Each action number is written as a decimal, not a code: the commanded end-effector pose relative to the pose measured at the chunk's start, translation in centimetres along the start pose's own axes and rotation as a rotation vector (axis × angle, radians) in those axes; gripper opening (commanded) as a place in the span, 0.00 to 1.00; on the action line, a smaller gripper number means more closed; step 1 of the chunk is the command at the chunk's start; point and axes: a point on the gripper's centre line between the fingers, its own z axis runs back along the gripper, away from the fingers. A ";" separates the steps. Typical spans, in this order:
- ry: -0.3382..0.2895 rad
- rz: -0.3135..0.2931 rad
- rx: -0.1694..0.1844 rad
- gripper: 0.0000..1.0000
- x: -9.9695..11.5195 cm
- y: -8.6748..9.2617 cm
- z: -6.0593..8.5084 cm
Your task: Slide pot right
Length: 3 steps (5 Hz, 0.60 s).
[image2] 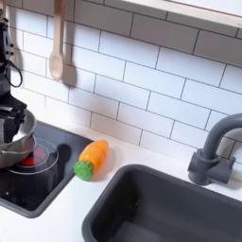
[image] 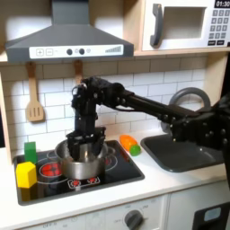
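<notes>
Seemingly a toy kitchen: stove (image: 117, 171), range hood (image: 67, 40), microwave (image: 184, 25), sink (image2: 161, 213), tiled backsplash (image2: 142, 80).

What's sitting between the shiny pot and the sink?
A toy carrot, lying on the counter between the pot and the sink, clearest in the second exterior view.

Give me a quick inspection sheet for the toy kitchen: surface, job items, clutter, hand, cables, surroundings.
Surface: black stovetop set in a white counter, red burner rings.
Job's things: silver pot on the stovetop, upright.
Clutter: toy carrot on the counter between stove and sink; yellow block and green block at the first exterior view's left edge of the stove.
Hand: hand down at the pot's rim; it is open.
Cables: a black one looping off the robot's arm.
Surroundings: sink with grey faucet, wooden spatula on tiled wall, range hood, microwave.
</notes>
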 end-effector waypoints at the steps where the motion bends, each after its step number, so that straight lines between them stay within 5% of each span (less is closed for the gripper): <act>1: 0.027 -0.051 -0.019 1.00 -0.6 -2.5 -0.6; 3: 0.058 -0.094 -0.050 1.00 -1.4 -4.9 -1.1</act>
